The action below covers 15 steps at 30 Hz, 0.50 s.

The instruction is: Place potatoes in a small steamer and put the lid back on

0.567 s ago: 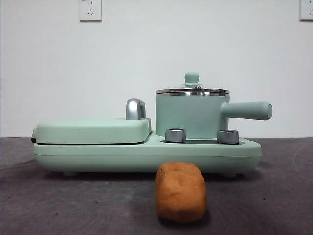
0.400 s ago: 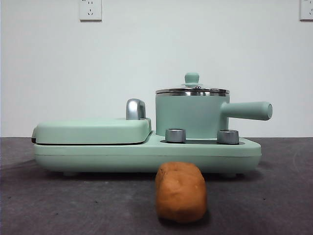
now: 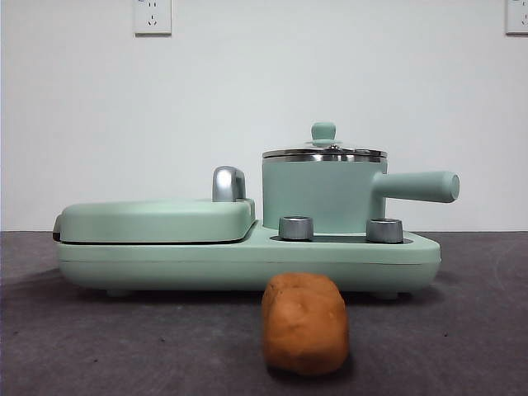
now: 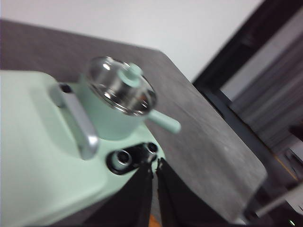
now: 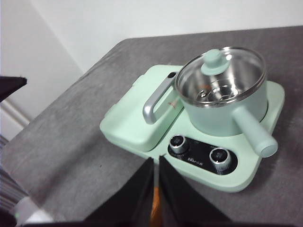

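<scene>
— At the lower centre of the front view, what was seen?
— The potato (image 3: 304, 324) was seen on the table (image 3: 124, 346), before the steamer (image 3: 323, 194), which was capped by its lid (image 3: 324, 152).
— And the grippers?
— The left gripper (image 4: 155, 171) and right gripper (image 5: 156, 166) were held aloft, jaws together.

Left wrist shot was motion-blurred, so the small steamer (image 4: 120, 101) and its lid (image 4: 122, 86) came out smeared. The potato (image 5: 155, 213) was just an orange sliver between the right gripper (image 5: 155, 189) jaws in the right wrist view, mostly hidden. In the front view the base unit (image 3: 247, 260) hid the steamer's bottom edge, and neither arm was in frame.
</scene>
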Available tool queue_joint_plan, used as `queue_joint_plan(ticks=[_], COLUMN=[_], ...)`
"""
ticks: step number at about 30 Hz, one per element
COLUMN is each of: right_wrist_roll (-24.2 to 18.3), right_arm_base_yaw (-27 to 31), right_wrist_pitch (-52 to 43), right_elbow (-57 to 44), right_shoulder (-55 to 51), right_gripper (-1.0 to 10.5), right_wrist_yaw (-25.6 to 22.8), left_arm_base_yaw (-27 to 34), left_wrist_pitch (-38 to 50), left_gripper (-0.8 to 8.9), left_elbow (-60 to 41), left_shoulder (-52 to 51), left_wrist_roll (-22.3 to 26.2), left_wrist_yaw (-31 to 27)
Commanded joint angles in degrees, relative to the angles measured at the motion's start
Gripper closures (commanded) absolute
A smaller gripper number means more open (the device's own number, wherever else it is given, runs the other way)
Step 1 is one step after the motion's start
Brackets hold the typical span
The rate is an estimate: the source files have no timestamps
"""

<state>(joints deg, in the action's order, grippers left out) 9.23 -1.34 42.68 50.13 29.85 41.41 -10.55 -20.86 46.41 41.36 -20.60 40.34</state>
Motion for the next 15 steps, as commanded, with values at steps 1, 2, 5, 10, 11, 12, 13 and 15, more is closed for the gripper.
queue_joint_plan(ticks=[1, 2, 5, 10, 11, 12, 13, 15], right_wrist_roll=[-0.9, -0.9, -0.9, -0.9, -0.9, -0.9, -0.9, -0.9], right_arm_base_yaw=[0.0, 0.0, 0.0, 0.0, 0.0, 0.0, 0.0, 0.0], right_wrist_pitch=[-0.4, -0.4, -0.4, -0.4, -0.3, -0.3, -0.3, -0.3], right_elbow=[1.0, 1.0, 1.0, 1.0, 1.0, 1.0, 1.0, 1.0], right_shoulder=[0.3, 0.3, 0.3, 0.4, 0.4, 0.4, 0.4, 0.4], right_gripper=[9.3, 9.3, 9.3, 6.8, 6.3, 5.9, 5.5, 5.1], right_wrist_yaw=[0.3, 0.3, 0.3, 0.2, 0.2, 0.2, 0.1, 0.2], left_arm_base_yaw=[-1.1, -1.4, -2.2, -3.2, -3.4, -3.6, -3.7, -4.2], left_wrist_pitch=[-0.8, -0.9, -1.2, -1.4, -1.4, -1.4, -1.4, -1.4], left_gripper=[7.84, 7.82, 6.96, 4.79, 4.41, 4.0, 3.69, 3.38], left_elbow=[2.1, 2.1, 2.2, 2.2, 2.2, 2.2, 2.2, 2.4], left_shoulder=[1.9, 2.3, 3.2, 3.8, 3.8, 3.9, 4.0, 4.4], left_wrist_roll=[2.2, 2.2, 2.2, 2.7, 3.2, 3.5, 3.5, 3.5], left_wrist_yaw=[0.8, 0.8, 0.8, 0.8, 0.8, 0.8, 0.8, 0.8])
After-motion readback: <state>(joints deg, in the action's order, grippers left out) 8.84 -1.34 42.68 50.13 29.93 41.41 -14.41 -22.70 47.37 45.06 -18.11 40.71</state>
